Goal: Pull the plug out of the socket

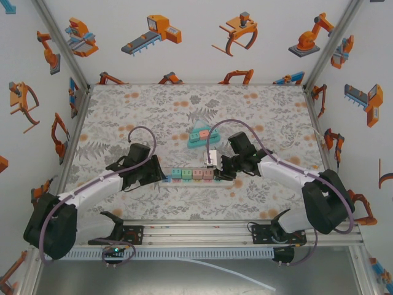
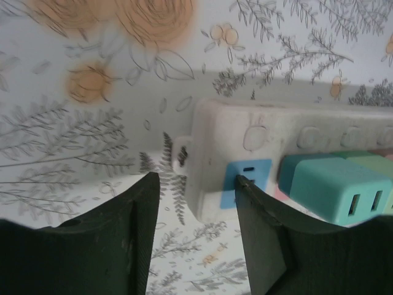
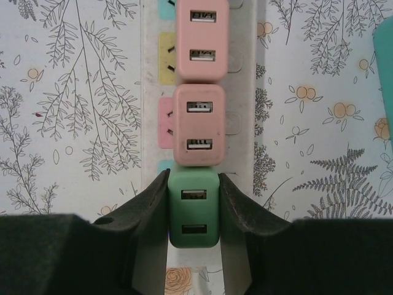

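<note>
The tabletop (image 1: 153,110) was covered to its edges in a pale print of grey ferns and orange blossoms. A white power strip (image 2: 270,120) lay flat on it, stretched crosswise between the two hands. Its blunt end, with a small tab, sat right at the fingertips of the left hand (image 2: 196,178), and its other end reached the right hand (image 3: 193,174). Beyond the right hand's fingertips the strip ran straight away over the print. A teal block (image 1: 199,136) with a pinkish patch on top lay by itself on the tabletop. It was past the strip on the side away from both hands, apart from the strip and nearer the right hand than the left.
</note>
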You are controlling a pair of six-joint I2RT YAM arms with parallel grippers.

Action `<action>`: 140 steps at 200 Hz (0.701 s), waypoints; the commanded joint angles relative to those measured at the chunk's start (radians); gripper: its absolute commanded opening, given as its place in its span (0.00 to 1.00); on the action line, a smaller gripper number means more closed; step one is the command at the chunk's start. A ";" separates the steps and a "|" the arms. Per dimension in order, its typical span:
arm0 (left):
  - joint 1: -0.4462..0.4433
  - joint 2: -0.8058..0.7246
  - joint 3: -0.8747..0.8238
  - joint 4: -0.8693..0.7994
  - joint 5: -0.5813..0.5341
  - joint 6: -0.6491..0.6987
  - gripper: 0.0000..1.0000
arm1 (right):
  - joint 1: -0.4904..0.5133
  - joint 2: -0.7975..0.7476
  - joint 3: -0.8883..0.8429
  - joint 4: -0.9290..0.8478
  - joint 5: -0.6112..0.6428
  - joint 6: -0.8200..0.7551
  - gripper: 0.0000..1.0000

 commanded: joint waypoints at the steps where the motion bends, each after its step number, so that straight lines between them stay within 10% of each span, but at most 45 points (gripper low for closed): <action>1: -0.001 0.027 0.027 -0.007 0.027 -0.015 0.48 | 0.001 -0.012 0.049 -0.023 -0.053 -0.011 0.20; 140: -0.016 0.132 0.016 -0.084 -0.044 -0.007 0.44 | 0.009 -0.004 0.052 0.124 -0.166 0.165 0.16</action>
